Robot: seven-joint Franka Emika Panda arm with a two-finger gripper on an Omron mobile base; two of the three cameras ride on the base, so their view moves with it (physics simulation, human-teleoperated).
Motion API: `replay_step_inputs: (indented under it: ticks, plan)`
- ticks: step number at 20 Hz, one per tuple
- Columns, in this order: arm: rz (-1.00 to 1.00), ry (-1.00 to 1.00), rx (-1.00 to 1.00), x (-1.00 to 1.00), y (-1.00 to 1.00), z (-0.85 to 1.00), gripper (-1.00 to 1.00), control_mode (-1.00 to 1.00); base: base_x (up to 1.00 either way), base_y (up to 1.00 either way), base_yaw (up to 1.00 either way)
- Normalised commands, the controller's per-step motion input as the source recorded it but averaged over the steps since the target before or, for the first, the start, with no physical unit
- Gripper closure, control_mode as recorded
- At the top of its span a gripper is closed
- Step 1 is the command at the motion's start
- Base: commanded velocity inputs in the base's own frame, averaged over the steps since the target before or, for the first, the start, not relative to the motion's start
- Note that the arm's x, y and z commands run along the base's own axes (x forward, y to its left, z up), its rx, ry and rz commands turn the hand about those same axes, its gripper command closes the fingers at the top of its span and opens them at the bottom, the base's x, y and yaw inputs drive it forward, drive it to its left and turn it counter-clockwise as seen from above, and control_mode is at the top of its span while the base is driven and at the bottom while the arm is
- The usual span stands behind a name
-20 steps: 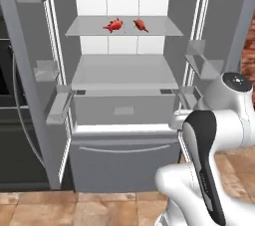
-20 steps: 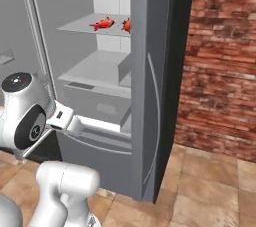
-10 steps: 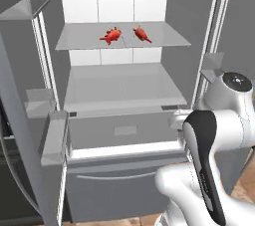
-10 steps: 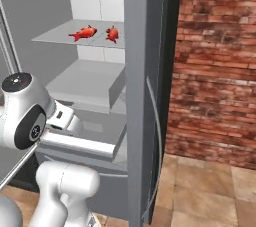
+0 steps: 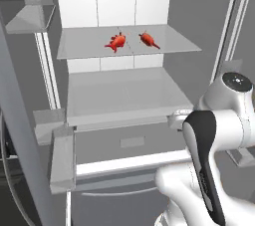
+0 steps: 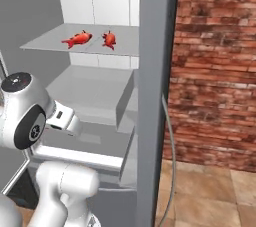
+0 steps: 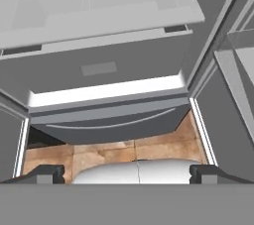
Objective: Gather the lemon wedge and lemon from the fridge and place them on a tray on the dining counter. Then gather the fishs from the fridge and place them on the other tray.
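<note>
Left base view: the fridge [image 5: 124, 95] stands open across the frame, its white interior lined with pale grey shelves, and two red-orange fish [image 5: 115, 43] lie side by side, just apart, on the upper shelf [image 5: 169, 41] in the upper middle of the picture. One fish sits left of centre with its fins spread; the second [image 5: 148, 40] lies just to its right, angled with its tail toward the lower right. A bare lower shelf [image 5: 124, 95] stretches beneath them, and door bins [image 5: 62, 158] jut out at the lower left. The white arm [image 5: 219, 140] with its dark joint cover fills the lower right of the frame.

Right base view shows the same pair of fish [image 6: 77, 39] on the upper shelf at the upper left, the second one [image 6: 109, 39] just to the right of the first, with the grey edge of the fridge door [image 6: 155, 96] running down the centre and a red brick wall [image 6: 215, 61] at the right. The arm's rounded joint sits at the left edge.

Hand view looks down at the fridge's lower drawer front [image 7: 109, 115] and a strip of brown tiled floor [image 7: 114, 152]. The end effector [image 7: 127, 173] has its two dark fingertips [image 7: 44, 173] set wide apart at the bottom corners of the frame, with nothing between them.
</note>
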Motion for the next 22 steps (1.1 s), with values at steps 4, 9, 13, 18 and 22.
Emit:
replay_step_inputs:
  ticks: [4, 9, 13, 18, 22]
  plan:
    - [0.0, 0.0, 0.0, 0.0, 0.0, 0.0, -1.0, 1.0, 0.61, 0.3, -0.14]
    - [0.0, 0.0, 0.0, 0.0, 0.0, 0.0, -1.0, 1.0, 0.69, 0.37, -0.07]
    - [0.0, -0.03, -0.03, 0.33, 0.02, 0.15, -1.0, -1.0, 0.35, 0.15, -0.01]
    - [-0.01, -0.07, -0.08, 0.76, -0.03, 0.59, -1.0, -1.0, 0.0, 0.0, 0.0]
    - [-0.01, -0.09, -0.1, 0.62, -0.19, 0.69, -1.0, -1.0, 0.0, 0.0, 0.0]
